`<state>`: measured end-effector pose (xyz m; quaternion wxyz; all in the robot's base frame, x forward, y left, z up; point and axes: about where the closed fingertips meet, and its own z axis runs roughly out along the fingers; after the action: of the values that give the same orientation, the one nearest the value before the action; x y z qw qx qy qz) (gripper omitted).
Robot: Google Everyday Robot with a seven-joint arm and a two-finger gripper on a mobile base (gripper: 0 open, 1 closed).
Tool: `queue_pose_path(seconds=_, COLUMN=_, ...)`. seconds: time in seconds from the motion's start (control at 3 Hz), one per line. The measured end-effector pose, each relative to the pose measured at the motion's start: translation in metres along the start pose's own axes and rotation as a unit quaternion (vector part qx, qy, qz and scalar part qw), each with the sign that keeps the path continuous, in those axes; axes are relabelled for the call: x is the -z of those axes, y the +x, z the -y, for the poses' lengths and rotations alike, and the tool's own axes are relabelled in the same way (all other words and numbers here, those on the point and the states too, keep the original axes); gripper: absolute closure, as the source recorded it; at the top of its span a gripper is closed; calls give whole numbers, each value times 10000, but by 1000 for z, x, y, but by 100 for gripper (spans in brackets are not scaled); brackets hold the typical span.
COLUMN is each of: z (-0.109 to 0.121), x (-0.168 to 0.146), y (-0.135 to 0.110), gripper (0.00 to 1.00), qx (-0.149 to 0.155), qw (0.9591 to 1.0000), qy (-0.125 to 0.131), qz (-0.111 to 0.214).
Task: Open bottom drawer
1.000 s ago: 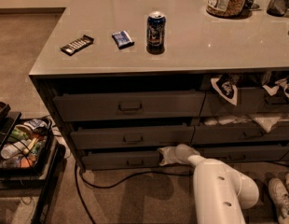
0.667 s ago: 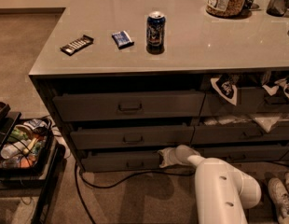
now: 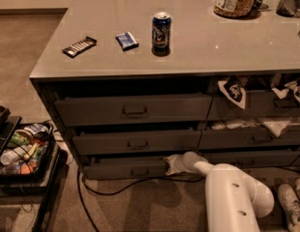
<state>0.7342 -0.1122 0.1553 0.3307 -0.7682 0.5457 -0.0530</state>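
Observation:
The bottom drawer (image 3: 126, 168) is the lowest, shallow dark grey front of the left stack, with a small centre pull (image 3: 139, 171). It stands slightly out from the cabinet, like the two taller drawers above it. My gripper (image 3: 170, 164) is at the right end of that drawer front, low near the floor, on the end of the white arm (image 3: 232, 192) that reaches in from the lower right. The gripper sits right of the pull, not on it.
A can (image 3: 161, 31), a blue packet (image 3: 126, 40) and a dark bar (image 3: 79, 46) lie on the counter (image 3: 198, 52). A black cart (image 3: 24, 153) of bottles stands at left. A cable (image 3: 121, 185) runs on the floor. White cloths (image 3: 232, 92) hang from the right stack. Shoes (image 3: 290, 202) at lower right.

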Motion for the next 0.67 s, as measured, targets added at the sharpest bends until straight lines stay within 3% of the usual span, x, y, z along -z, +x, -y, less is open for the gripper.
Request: queue_pose_path(seconds=0.67, z=-4, x=3, y=-5, gripper=100, qx=22, qw=9999, qy=39, qz=122)
